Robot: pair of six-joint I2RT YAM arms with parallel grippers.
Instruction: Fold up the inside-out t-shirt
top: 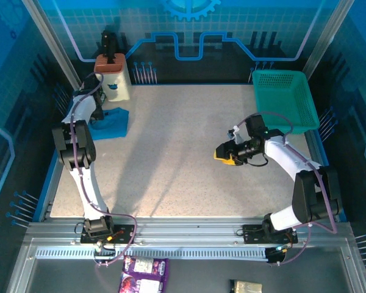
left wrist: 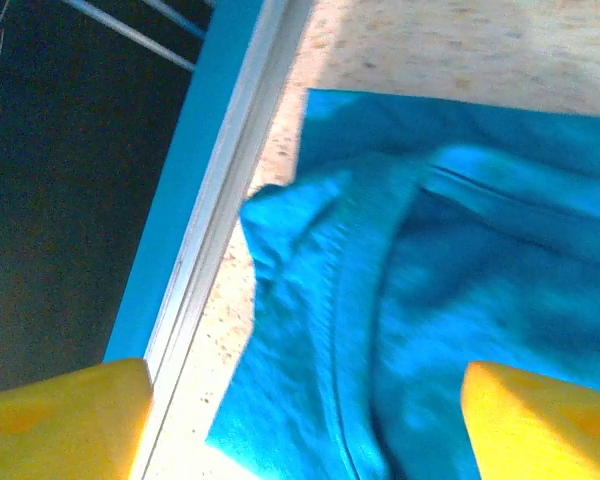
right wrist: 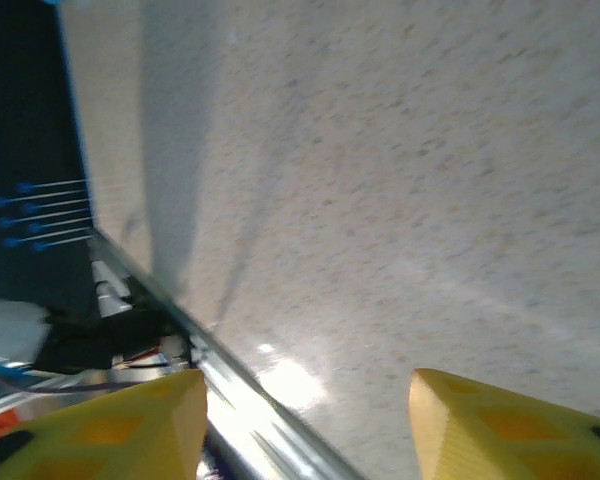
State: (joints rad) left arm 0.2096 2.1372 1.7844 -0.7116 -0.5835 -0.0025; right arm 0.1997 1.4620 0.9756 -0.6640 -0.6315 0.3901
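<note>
Both arms' jaws stand wide and hold nothing; the blue t-shirt (top: 113,122) lies bunched at the table's left edge.

Nearest me, the right gripper (top: 221,155) hangs over the bare speckled table (top: 171,177), right of the middle. Its yellow fingers are spread with nothing between them. Farther back on the left, the left gripper (left wrist: 302,395) points down at the t-shirt, its fingers far apart above the cloth and gripping none of it. The t-shirt is a rumpled, partly folded heap just beside the blue side rail (left wrist: 180,250), a stitched hem showing. It is well apart from the green basket (top: 279,73) at the far right corner.
</note>
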